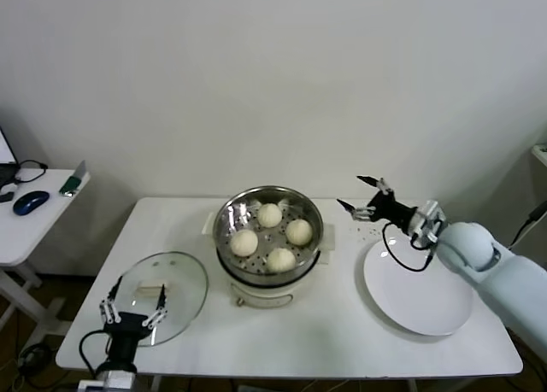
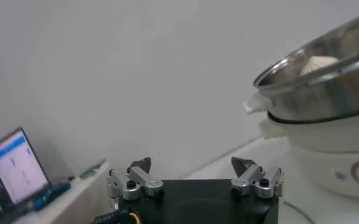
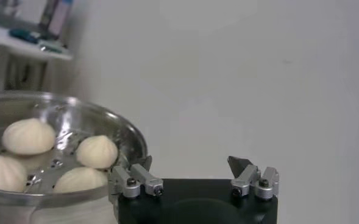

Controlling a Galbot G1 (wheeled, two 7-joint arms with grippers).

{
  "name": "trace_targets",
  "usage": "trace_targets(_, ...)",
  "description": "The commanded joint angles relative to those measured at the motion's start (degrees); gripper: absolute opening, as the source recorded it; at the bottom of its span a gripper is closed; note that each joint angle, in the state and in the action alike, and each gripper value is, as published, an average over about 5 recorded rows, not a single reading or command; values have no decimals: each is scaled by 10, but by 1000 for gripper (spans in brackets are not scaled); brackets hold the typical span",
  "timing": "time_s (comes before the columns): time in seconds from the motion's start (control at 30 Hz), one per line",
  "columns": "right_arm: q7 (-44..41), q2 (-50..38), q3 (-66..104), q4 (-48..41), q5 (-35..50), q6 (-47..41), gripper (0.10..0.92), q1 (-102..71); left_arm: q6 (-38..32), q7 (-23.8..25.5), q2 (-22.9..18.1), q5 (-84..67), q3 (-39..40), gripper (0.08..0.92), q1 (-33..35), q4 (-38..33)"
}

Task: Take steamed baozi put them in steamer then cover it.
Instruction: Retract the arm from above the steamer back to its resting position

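Four baozi (image 1: pixel 271 236) inside uncovered steamer (image 1: pixel 227 224)

Steamer (image 1: pixel 268 238) top unobstructed, cover (image 1: pixel 161 295) apparently clear beneath left gripper (image 1: pixel 135 300)

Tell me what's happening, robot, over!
Left end effector open over the cover. Right end effector open, empty, beside the steamer. Four baozi inside, uncovered. Nothing blocking.
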Motion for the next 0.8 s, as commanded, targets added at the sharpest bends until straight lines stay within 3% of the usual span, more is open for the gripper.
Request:
trace_targets(0.03,46,119,353,47,-16,-6,823,-337,57,-18,23,317,-4,823,-16,-13)
trace_targets(0.33,29,200,418,37,-24,-3,823,-411,105,30,82,526,16,823,-29,35)
trace_targets(0.5,23,227,429,28,-39,5,823,-428,100,21,91,581,31,823,-56,97)
trace_targets(0.8,22,243,439,14,-60,14,823,-440,94,-38,66,605,38,823,-110,204)
